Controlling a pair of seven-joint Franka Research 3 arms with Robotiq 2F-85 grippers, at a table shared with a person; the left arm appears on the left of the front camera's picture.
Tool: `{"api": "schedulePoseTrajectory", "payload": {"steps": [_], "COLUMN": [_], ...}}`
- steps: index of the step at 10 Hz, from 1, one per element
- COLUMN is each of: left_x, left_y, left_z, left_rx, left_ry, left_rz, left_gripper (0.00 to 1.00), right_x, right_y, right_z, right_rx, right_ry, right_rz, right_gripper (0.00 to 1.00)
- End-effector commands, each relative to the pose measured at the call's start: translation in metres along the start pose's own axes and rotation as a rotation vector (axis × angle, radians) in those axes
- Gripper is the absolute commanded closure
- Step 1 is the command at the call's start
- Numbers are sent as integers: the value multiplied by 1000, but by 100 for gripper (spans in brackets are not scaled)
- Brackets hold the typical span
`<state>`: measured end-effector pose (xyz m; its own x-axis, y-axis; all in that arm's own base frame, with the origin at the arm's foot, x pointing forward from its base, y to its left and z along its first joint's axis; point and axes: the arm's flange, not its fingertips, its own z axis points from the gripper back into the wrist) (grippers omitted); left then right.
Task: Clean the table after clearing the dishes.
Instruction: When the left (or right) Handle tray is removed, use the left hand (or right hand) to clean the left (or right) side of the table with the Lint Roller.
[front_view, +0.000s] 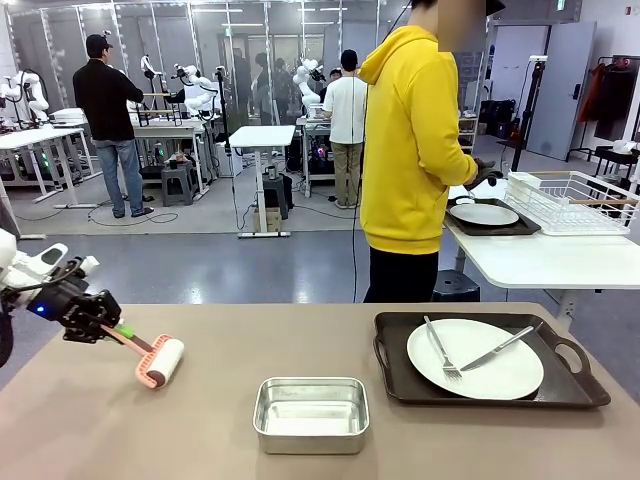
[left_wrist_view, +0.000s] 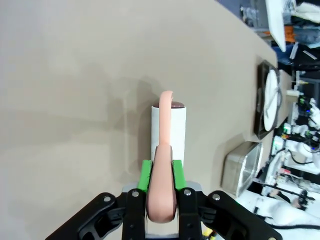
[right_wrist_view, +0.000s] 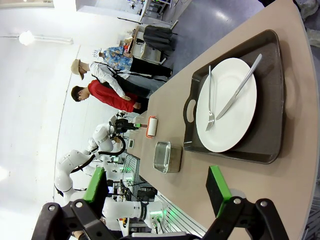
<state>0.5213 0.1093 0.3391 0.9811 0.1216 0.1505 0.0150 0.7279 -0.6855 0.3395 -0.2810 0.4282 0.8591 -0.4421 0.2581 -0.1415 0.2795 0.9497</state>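
The large rectangular table (front_view: 220, 350) with a matte taupe-brown top carries three things in the front view. At its 9 o'clock the left gripper (front_view: 118, 331) is clamped tight on the salmon-pink plastic handle of a lint roller (front_view: 160, 362), whose white roll rests on the tabletop. In the left wrist view the green pads (left_wrist_view: 146, 176) press the handle from both sides, with the roll (left_wrist_view: 169, 125) lying just beyond them. At 6 o'clock, near the robot's edge, sits a small rectangular steel pan (front_view: 311, 413). At about 3 o'clock lies a dark rectangular tray (front_view: 560, 385) with handles, holding a round white plate (front_view: 490, 380) with a metal fork (front_view: 440, 350) and a metal knife (front_view: 498, 348) on it. The right gripper (right_wrist_view: 157, 185) hangs with its jaws spread wide and nothing between them, facing that tray (right_wrist_view: 272, 100) and plate (right_wrist_view: 225, 130). Off past 2 o'clock, a second dark tray (front_view: 520, 228) with a white plate (front_view: 484, 214) sits on a smaller white table (front_view: 540, 260) beside a white wire rack (front_view: 580, 200), where a person in a yellow hoodie (front_view: 410, 140) stands.
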Motion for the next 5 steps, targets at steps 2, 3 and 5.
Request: {"api": "schedulePoseTrajectory", "payload": {"steps": [2, 3, 5], "left_x": [13, 13, 11], "left_y": [56, 67, 80], "left_z": [28, 45, 69], "left_rx": [184, 223, 303], "left_ry": [-51, -62, -72], "left_rz": [17, 31, 56], "left_gripper": [79, 79, 79], "right_x": [-1, -1, -1], "right_y": [3, 3, 3], "right_z": [2, 2, 2], "right_rx": [7, 7, 7], "right_ry": [1, 1, 1], "right_rz": [6, 6, 6], "right_gripper": [0, 0, 0]}}
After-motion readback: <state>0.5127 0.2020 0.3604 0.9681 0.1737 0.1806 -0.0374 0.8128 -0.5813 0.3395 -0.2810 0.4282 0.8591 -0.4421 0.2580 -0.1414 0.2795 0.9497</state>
